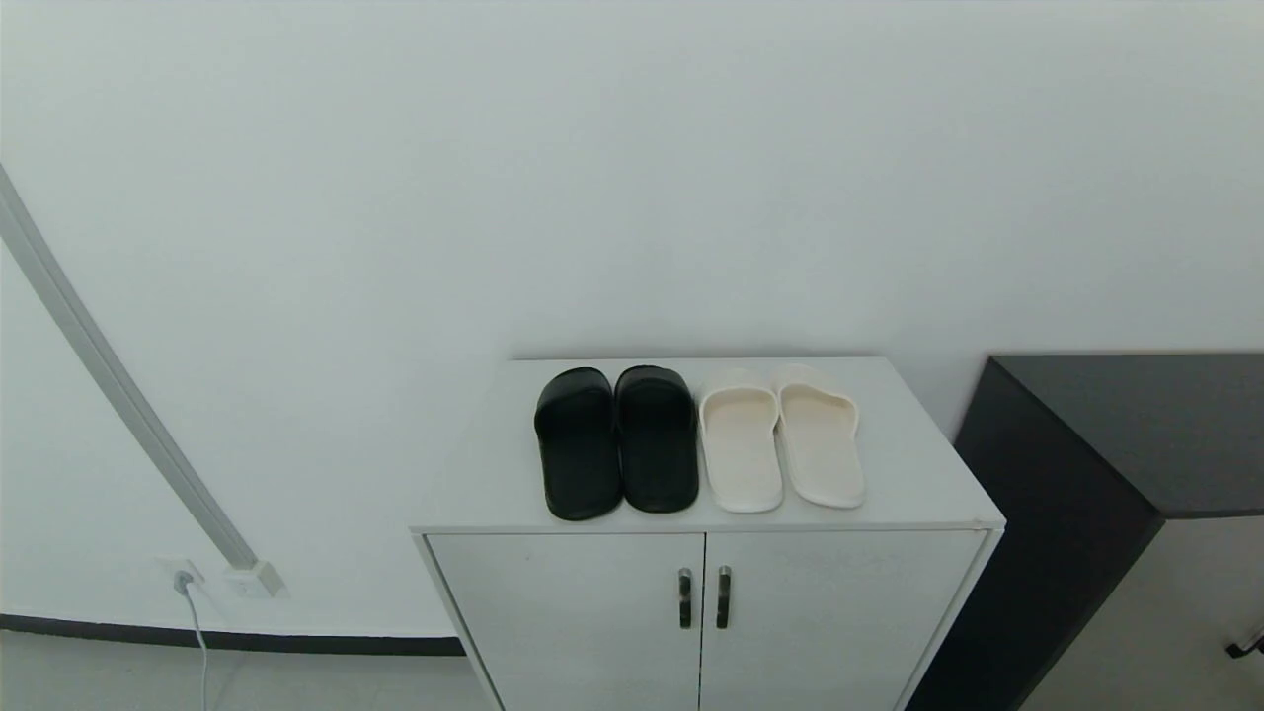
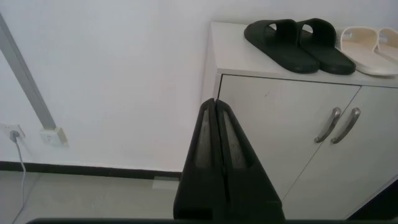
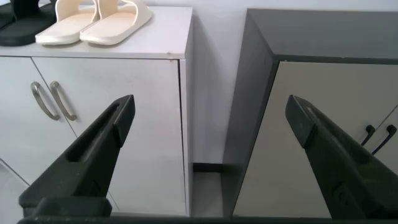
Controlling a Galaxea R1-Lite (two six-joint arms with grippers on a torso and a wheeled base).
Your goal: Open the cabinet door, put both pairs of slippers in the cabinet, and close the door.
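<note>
Black slippers and cream slippers lie atop smooth, boxy white cabinet.

No writing, number, label or sign is showing readably in any view. The cabinet, the black slippers and the cream slippers are all presenting plain, unmarked surfaces.
</note>
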